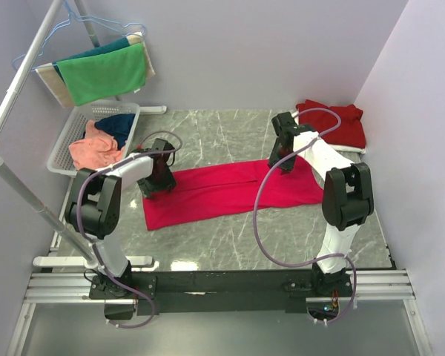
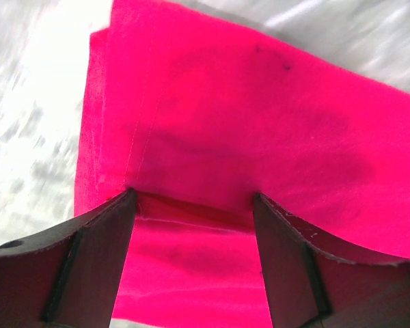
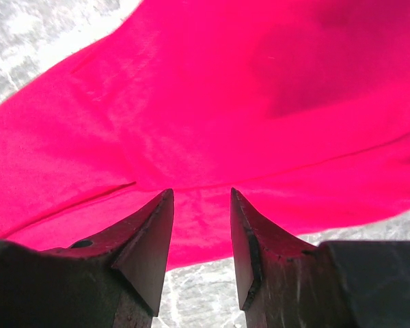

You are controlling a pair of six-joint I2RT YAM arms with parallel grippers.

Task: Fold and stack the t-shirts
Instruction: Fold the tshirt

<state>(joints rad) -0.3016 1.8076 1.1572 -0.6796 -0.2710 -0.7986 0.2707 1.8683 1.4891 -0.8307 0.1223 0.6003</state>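
Left gripper (image 2: 193, 196) jaws spread astride pink-red t-shirt (image 1: 230, 189) edge; right gripper (image 3: 201, 193) jaws part-spread, nothing pinched. Shirt judged half-folded; maroon t-shirt (image 1: 337, 122) laid aside; salmon t-shirt (image 1: 95, 153) crumpled in basket (image 1: 60, 148).

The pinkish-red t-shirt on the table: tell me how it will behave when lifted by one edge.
Probably floppy: the pinkish-red t-shirt lies flat on the table with soft creases. Likely light: thin cloth. Lifted by one edge, its folded layers may droop and slide apart.

Bright pinkish-red t-shirt (image 1: 230, 191) on grey marbled table (image 1: 230, 130), maroon t-shirt (image 1: 345, 126), green towel (image 1: 104, 74).
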